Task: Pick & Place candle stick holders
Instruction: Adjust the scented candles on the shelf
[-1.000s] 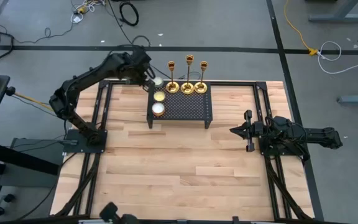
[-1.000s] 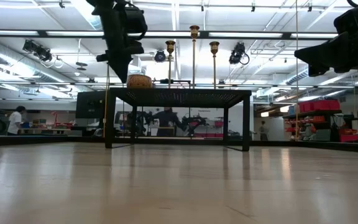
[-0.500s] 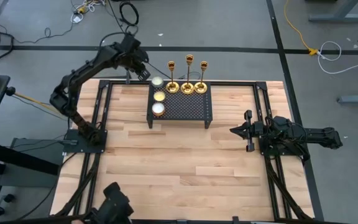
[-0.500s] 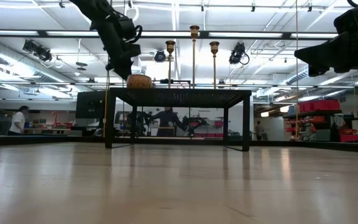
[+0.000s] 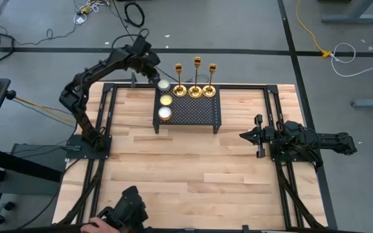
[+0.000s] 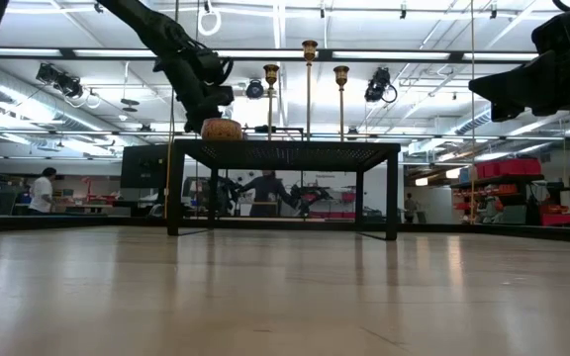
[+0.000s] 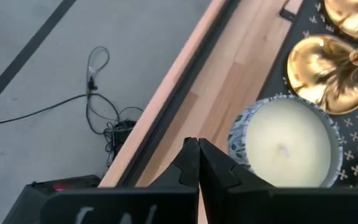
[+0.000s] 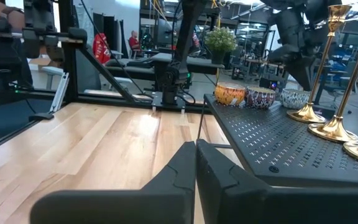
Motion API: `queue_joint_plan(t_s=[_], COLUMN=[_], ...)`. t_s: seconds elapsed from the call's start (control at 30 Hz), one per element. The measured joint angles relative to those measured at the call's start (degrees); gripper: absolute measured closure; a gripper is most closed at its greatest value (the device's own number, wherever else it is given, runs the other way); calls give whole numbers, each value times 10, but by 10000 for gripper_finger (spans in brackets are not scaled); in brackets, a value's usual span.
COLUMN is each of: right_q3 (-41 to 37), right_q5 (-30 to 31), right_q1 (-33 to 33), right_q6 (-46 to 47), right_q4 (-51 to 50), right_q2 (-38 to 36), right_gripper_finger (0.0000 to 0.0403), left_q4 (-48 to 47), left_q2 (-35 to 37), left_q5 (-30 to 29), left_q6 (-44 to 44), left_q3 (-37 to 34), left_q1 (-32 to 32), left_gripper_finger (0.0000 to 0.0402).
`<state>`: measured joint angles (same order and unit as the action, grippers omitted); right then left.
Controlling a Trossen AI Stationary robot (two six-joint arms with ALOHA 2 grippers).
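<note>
Three gold candle stick holders (image 5: 195, 89) stand upright on their round bases in a row along the far edge of a black mesh rack (image 5: 196, 113). In the low view their stems (image 6: 309, 94) rise above the rack top. My left gripper (image 5: 155, 77) is shut and empty. It hangs off the rack's far left corner, slanting down beside a white candle tin (image 7: 284, 144), with the nearest gold base (image 7: 324, 67) beyond. My right gripper (image 5: 247, 136) waits shut and level, to the right of the rack.
Three candle tins (image 5: 165, 99) line the rack's left edge. Black frame rails (image 5: 109, 97) run along the table's sides and far edge. Bare wood lies in front of the rack. At the table's near edge, a person's hand holds a dark object (image 5: 127, 212).
My left gripper has swung toward the table's far edge and sunk a little, rolling about its own axis; it stays shut. At the table's near edge the dark object has come further into view.
</note>
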<state>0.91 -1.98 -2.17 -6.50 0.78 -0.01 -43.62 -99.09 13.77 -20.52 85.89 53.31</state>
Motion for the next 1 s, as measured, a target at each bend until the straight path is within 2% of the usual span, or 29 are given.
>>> queue_joint_plan(t_s=[0.57,1.0], right_q3=[0,0], right_q5=[0,0], right_q1=[0,0], right_q6=[0,0], right_q4=[0,0], right_q2=[0,0], right_gripper_finger=[389,389], left_q4=[5,4], left_q2=[-14,-14], left_q5=[14,87], left_q6=[-45,-63], left_q3=[0,0], left_q1=[-9,-9], left_gripper_finger=[401,401])
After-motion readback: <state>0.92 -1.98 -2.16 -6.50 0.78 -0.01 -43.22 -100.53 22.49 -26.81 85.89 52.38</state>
